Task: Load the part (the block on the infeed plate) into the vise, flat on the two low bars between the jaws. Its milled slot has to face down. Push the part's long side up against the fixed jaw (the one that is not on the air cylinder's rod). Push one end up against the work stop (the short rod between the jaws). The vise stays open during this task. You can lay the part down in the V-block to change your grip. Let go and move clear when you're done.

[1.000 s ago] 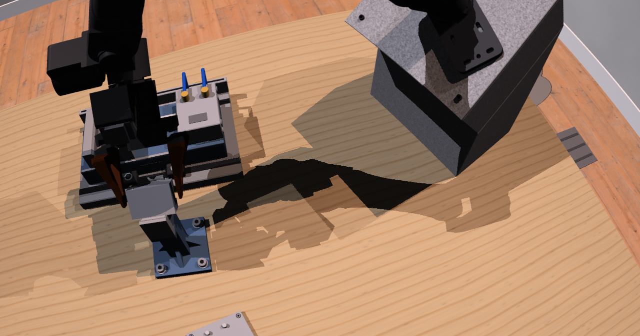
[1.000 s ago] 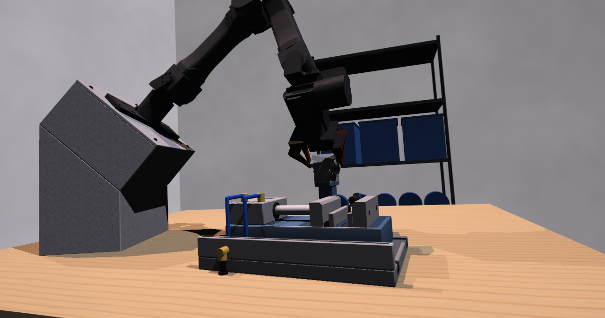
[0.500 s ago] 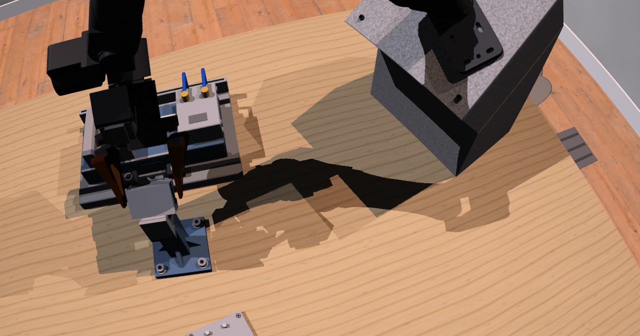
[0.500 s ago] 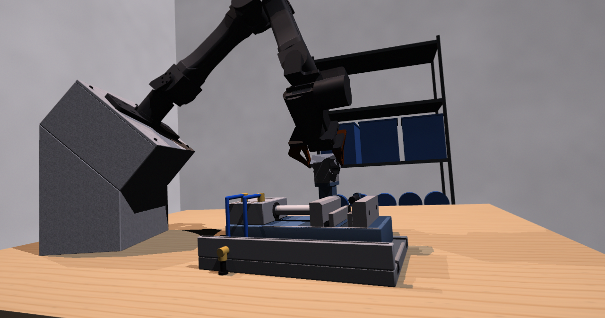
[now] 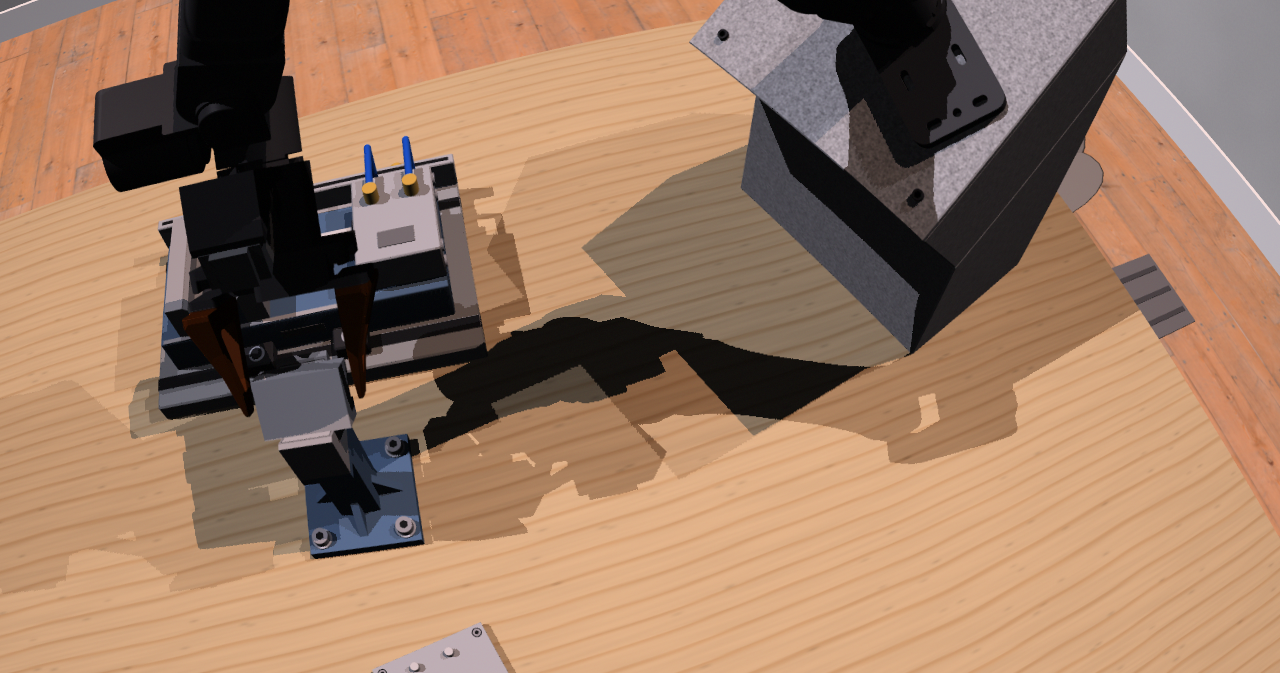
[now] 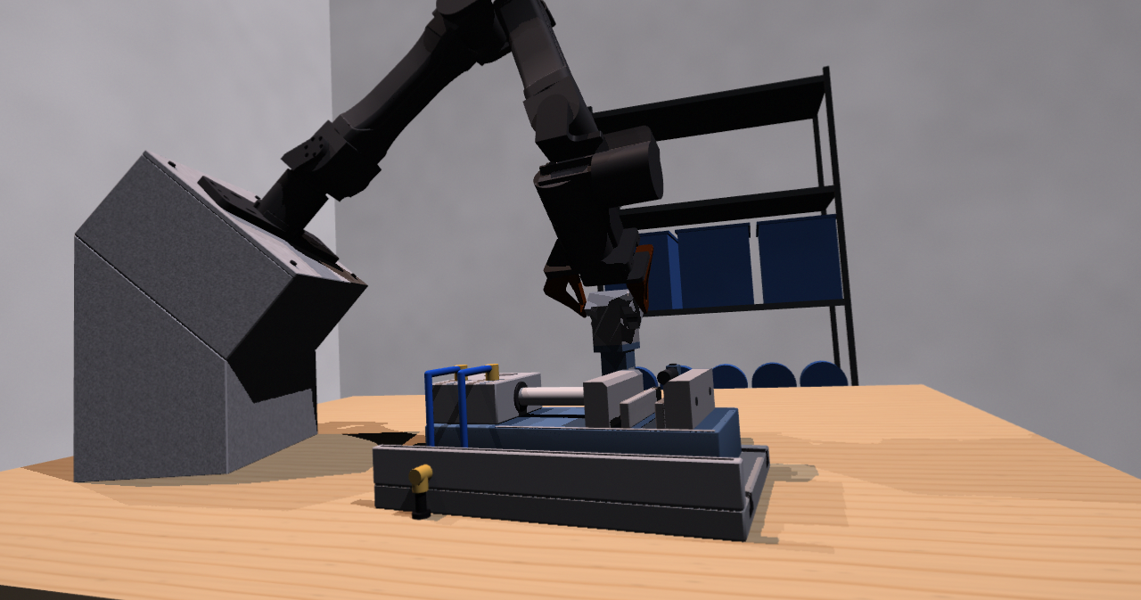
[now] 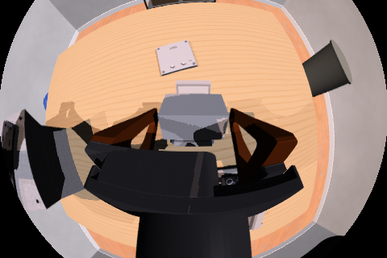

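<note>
The part, a plain grey block (image 5: 302, 391) (image 7: 193, 106), lies tilted in the V-block (image 6: 610, 329), with one long edge up. The V-block stands on a post (image 5: 332, 467) with a blue foot. My gripper (image 5: 304, 404) (image 6: 613, 313) (image 7: 193, 113) is open, its orange-brown fingertips just beyond the part's two ends. The milled slot is not visible. The vise (image 6: 590, 441) is open and holds no part between its moving jaw (image 6: 608, 399) and fixed jaw (image 6: 688, 399). The work stop (image 6: 669, 373) and a low bar (image 6: 638, 407) show between them.
A pale plate (image 5: 472, 655) (image 7: 174, 56) with small pegs lies beyond the V-block and bears no block. The air cylinder (image 5: 398, 223) (image 6: 476, 401) with blue hoses stands on the vise. The grey arm pedestal (image 5: 832, 248) (image 6: 151, 373) stands to the side.
</note>
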